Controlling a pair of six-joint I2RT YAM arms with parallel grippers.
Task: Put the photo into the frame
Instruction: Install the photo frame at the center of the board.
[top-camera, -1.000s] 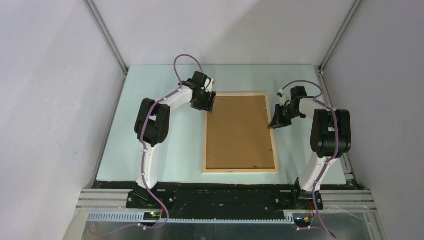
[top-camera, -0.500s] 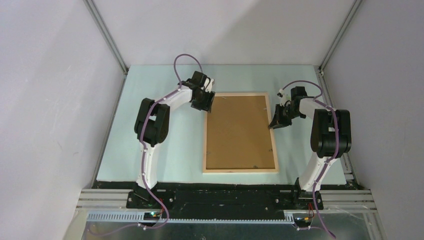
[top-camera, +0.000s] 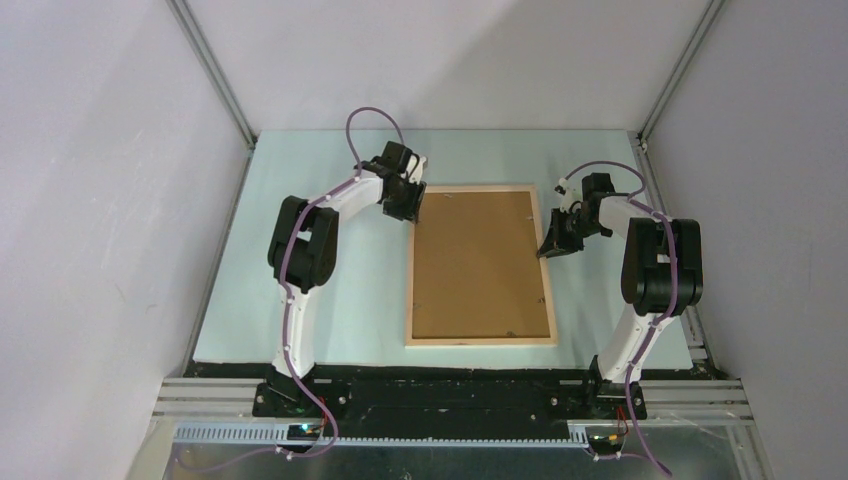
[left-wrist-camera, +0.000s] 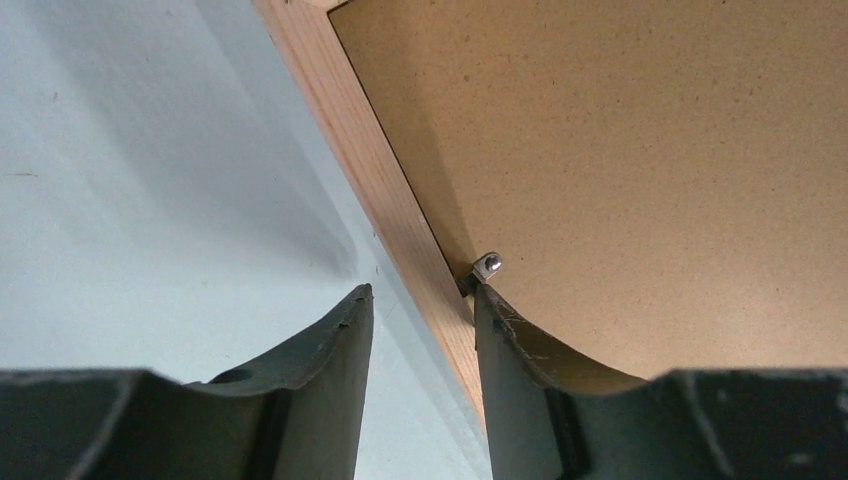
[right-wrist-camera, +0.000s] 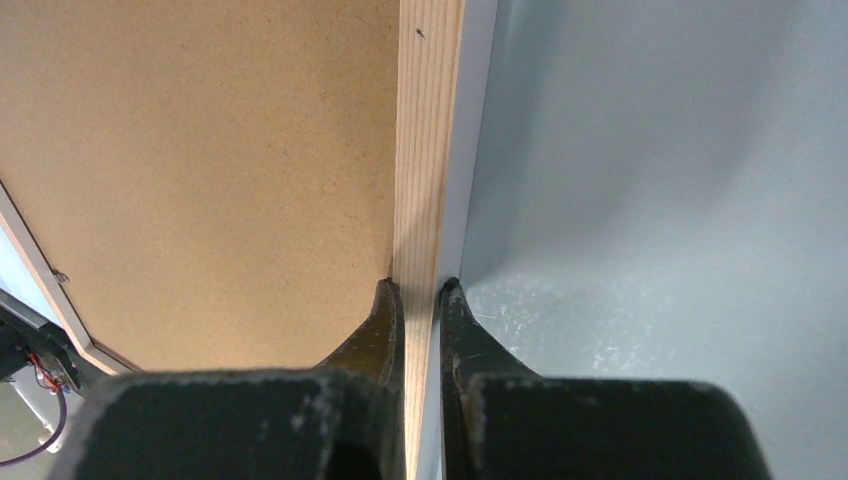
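The frame (top-camera: 410, 285) lies face down mid-table, its pale wood back edges up, with a plain brown backing board (top-camera: 478, 262) filling it. The photo is not in view. My left gripper (top-camera: 410, 208) is at the frame's far left corner. In the left wrist view it (left-wrist-camera: 421, 292) stands open astride the left rail (left-wrist-camera: 350, 140). One fingertip is over the table and the other touches a small metal tab (left-wrist-camera: 489, 265) at the board's edge. My right gripper (top-camera: 550, 248) is shut on the frame's right rail (right-wrist-camera: 428, 120), one finger (right-wrist-camera: 385, 310) on each side.
The pale blue table top (top-camera: 330, 300) ends at grey enclosure walls with metal posts (top-camera: 215, 75) at the far corners. Both arm bases sit on the black rail (top-camera: 450, 395) at the near edge. The right wrist view shows the board's far edge and wiring (right-wrist-camera: 40, 370).
The left gripper's jaws have narrowed around the frame's left rail, and it shifted slightly. The right arm and the frame have not moved.
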